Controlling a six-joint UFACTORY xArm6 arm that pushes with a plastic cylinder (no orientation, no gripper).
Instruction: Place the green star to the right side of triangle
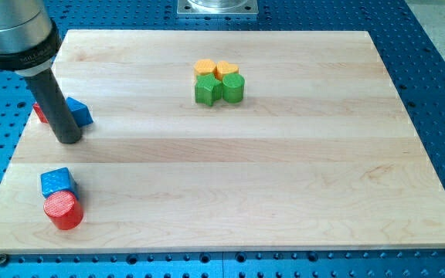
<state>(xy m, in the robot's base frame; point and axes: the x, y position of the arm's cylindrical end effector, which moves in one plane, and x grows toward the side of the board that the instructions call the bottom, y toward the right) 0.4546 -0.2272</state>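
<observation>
A pale wooden board is shown on a blue perforated table. The green star is taken as the landmark: it sits near the board's top centre, packed tightly with a green cylinder touching its right side, an orange block just above it and a yellow heart above and to its right. Far to its left, the dark rod's end, my tip, rests beside a blue triangle, with a red block partly hidden behind the rod. Lower left of the star, a blue cube touches a red cylinder. No jaws are fitted, so none can be described. The star would probably need separating from its cluster first. Lettering on the arm's collar cannot be read.
</observation>
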